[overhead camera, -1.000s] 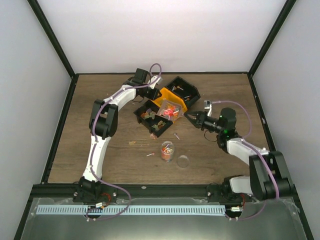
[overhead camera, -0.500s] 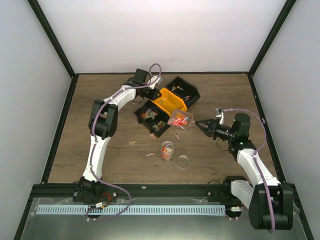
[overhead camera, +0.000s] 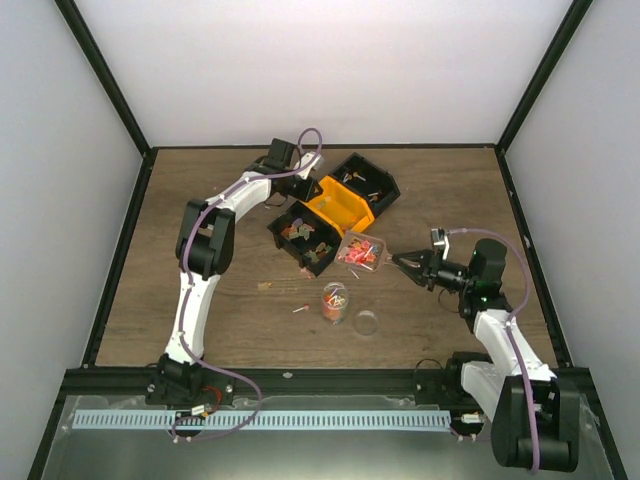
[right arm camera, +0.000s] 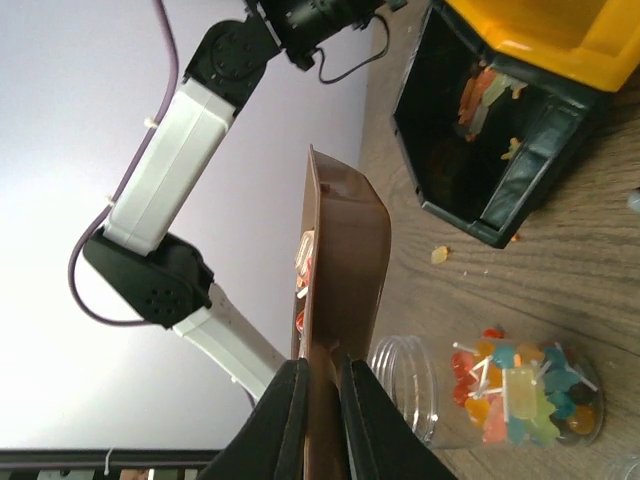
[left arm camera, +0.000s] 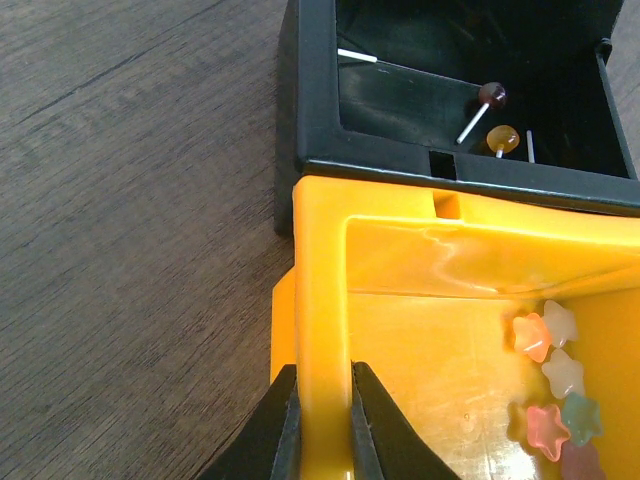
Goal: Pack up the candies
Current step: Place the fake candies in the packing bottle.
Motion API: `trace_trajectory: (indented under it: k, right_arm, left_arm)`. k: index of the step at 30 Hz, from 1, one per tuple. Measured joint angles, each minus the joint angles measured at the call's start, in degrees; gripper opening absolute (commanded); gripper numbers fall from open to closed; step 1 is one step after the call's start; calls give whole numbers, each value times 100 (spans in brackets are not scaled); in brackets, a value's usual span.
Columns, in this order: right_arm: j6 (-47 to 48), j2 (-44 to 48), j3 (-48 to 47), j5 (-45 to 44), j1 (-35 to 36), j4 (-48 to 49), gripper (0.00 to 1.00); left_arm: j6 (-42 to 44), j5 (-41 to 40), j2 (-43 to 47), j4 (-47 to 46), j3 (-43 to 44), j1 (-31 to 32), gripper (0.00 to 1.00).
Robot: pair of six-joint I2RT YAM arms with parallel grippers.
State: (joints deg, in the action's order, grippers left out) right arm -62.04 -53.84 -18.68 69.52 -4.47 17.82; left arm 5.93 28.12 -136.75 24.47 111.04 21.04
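My right gripper (overhead camera: 393, 259) (right arm camera: 322, 400) is shut on the handle of a small clear scoop tray (overhead camera: 360, 252) (right arm camera: 340, 260). The tray hangs above the table with red and orange candies (overhead camera: 357, 256) in it. Just in front of it stands the clear cup (overhead camera: 335, 302) (right arm camera: 500, 390), partly filled with mixed-colour candies. My left gripper (overhead camera: 303, 186) (left arm camera: 322, 420) is shut on the side wall of the orange bin (overhead camera: 340, 205) (left arm camera: 420, 330). Star-shaped candies (left arm camera: 555, 380) lie inside that bin.
Two black bins flank the orange one: the far one (overhead camera: 366, 180) (left arm camera: 470, 90) has lollipops, the near one (overhead camera: 303, 238) (right arm camera: 490, 140) has mixed sweets. A clear round lid (overhead camera: 367, 322) lies right of the cup. Loose sweets (overhead camera: 300, 309) are scattered on the wooden table.
My right gripper has drawn back toward the front right, carrying the scoop tray from over the bins to a spot near the cup. The left arm has not moved.
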Motion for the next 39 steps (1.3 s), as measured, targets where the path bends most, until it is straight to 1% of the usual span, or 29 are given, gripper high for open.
trace_trajectory:
  k: [4, 7, 13, 17, 23, 33, 39]
  right_arm:
    - [118, 210, 15, 232, -2, -116, 1]
    - [354, 411, 7, 337, -7, -448, 1]
    - [1464, 660, -365, 365, -9, -1902, 1]
    - [1939, 846, -407, 256, -9, -2490, 1]
    - [2393, 1226, -409, 42, -9, -3023, 1]
    - [3053, 1515, -470, -487, 13, -3847, 1]
    - [3274, 1574, -717, -817, 164, -4054, 1]
  left_arm:
    - [-9, 0, 11, -24, -24, 2, 4]
    - [-22, 2, 13, -46, -42, 2, 4]
    - [-44, 0, 52, -83, -103, 7, 4]
    - [-48, -2, 52, -92, -109, 7, 4]
    - [-66, 0, 52, -103, -114, 7, 4]
    - [-79, 2, 52, -107, -114, 7, 4]
    - [-81, 7, 52, -107, -114, 7, 4]
